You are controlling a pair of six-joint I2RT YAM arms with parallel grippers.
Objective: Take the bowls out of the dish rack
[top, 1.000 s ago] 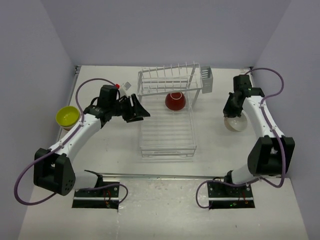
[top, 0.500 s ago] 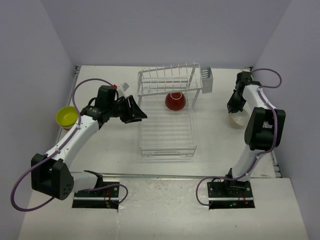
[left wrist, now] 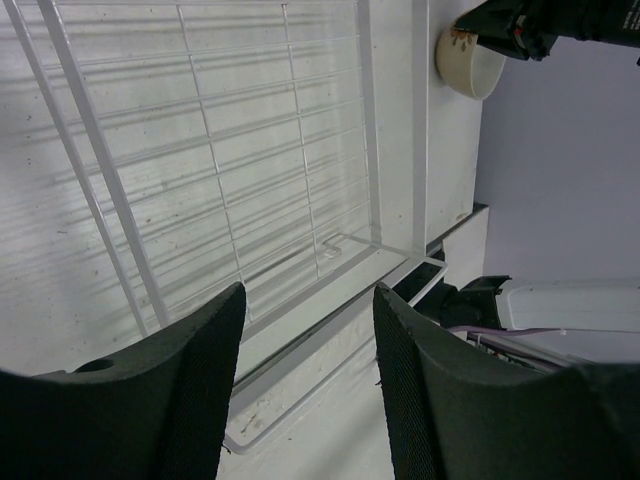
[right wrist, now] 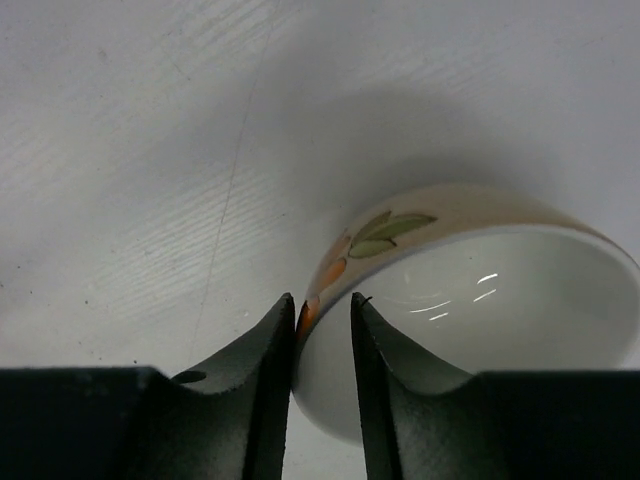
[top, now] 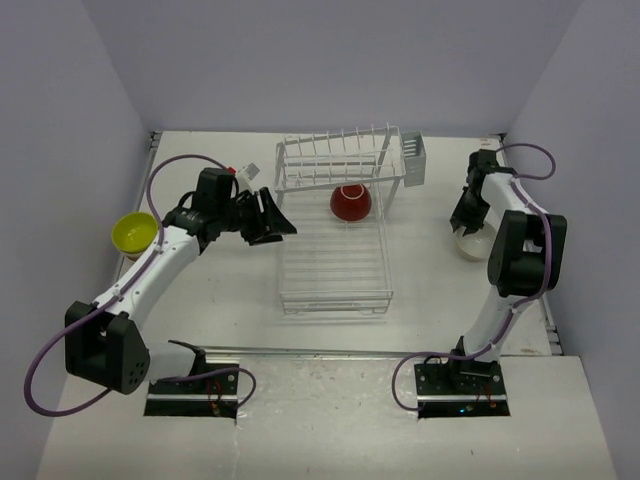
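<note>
The white wire dish rack [top: 335, 270] stands mid-table and holds one dark red bowl [top: 351, 202] under its raised tines. My left gripper [top: 268, 218] is open and empty at the rack's left edge; the left wrist view shows its fingers [left wrist: 190, 380] spread over the rack's grid tray [left wrist: 250, 170]. A lime-yellow bowl [top: 135, 232] sits on the table at far left. My right gripper [top: 467, 222] is opening around the rim of a cream bowl [top: 474, 241] with a leaf pattern [right wrist: 470, 290], low over the table at right. The other bowls are in view.
A small cutlery basket [top: 414, 160] hangs on the rack's back right corner. The side walls stand close to both arms. The cream bowl and right arm also show in the left wrist view [left wrist: 470, 62].
The right arm has folded back toward the far right, and its gripper has come down to the cream bowl. The left gripper has barely moved.
</note>
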